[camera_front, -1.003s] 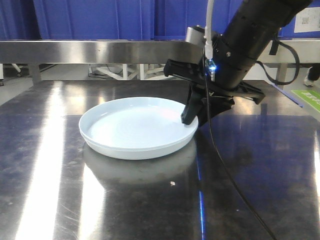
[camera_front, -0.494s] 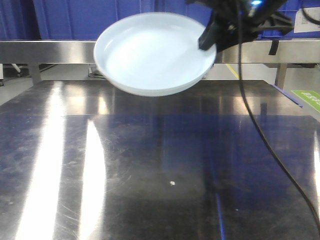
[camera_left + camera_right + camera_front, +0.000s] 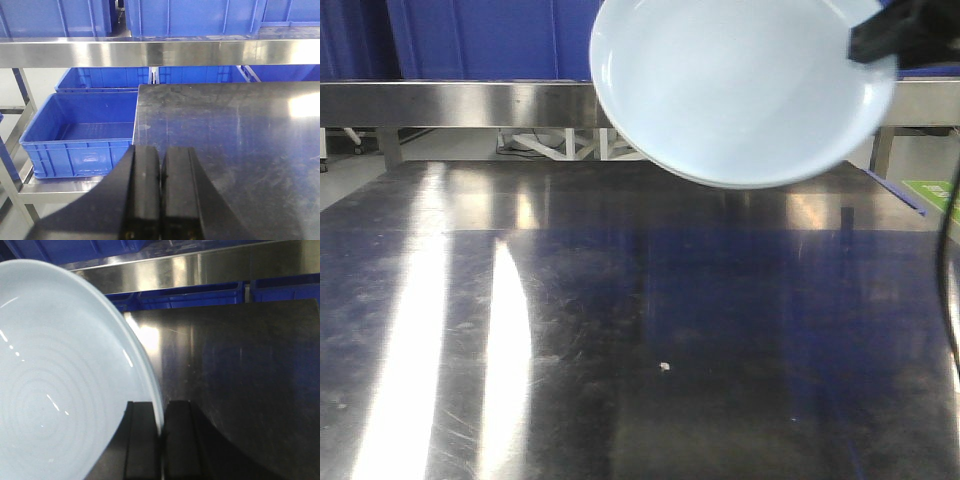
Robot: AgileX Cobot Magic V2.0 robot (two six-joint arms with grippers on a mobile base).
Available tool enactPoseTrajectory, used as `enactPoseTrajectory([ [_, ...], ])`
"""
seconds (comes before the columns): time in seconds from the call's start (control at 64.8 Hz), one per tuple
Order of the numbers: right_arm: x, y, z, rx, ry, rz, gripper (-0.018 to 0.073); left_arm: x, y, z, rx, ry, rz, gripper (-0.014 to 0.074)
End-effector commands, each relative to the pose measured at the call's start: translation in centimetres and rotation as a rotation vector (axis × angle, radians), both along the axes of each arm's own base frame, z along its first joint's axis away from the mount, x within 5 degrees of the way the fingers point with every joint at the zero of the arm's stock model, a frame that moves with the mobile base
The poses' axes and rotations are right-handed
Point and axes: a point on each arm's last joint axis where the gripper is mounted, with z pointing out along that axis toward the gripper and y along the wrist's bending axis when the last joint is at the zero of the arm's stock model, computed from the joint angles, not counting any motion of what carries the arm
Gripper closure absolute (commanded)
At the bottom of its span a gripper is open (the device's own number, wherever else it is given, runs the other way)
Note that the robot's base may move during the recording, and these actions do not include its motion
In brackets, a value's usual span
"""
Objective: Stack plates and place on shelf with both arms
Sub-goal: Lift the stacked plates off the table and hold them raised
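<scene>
Aloft, right fingers (image 3: 142,440) pinch the plates' (image 3: 740,90) rim above the tabletop (image 3: 620,330); left fingers (image 3: 145,190) touch.

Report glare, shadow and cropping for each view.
Front view: white glare streaks cross the tabletop; the plates are cropped at the top edge. Left wrist view: bright glare on the tabletop at right, the left gripper a dark silhouette. Right wrist view: small highlights on the plates, right gripper in shadow.

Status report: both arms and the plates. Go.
Right gripper shut on rim of plates. Left gripper shut, empty. Plates tilted, above tabletop, not yet on shelf. Blue crates sit on shelf.
</scene>
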Motion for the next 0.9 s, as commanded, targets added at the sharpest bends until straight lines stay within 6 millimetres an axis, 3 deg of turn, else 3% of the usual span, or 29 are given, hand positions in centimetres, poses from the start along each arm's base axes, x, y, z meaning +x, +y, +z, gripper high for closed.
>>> enactPoseTrajectory([
  [0.0,-1.7,-1.3,2.7,0.013,-0.2,-0.045,0.051,0.1,0.0,1.8,-0.019,-0.112,0.008,0.0514],
  [0.293,-5.7,-5.8,3.7,-0.025,-0.326,-0.228,0.051,0.1,0.0,1.8,-0.019,-0.112,0.008,0.0513],
  [0.633,-9.6,-6.4,3.7,-0.036,-0.446,-0.237,0.051,0.1,0.0,1.8,-0.019,-0.112,0.008,0.0514],
  [0.88,-10.2,-6.4,3.3,-0.034,-0.454,-0.238,0.051,0.1,0.0,1.8,-0.019,-0.112,0.008,0.0514],
])
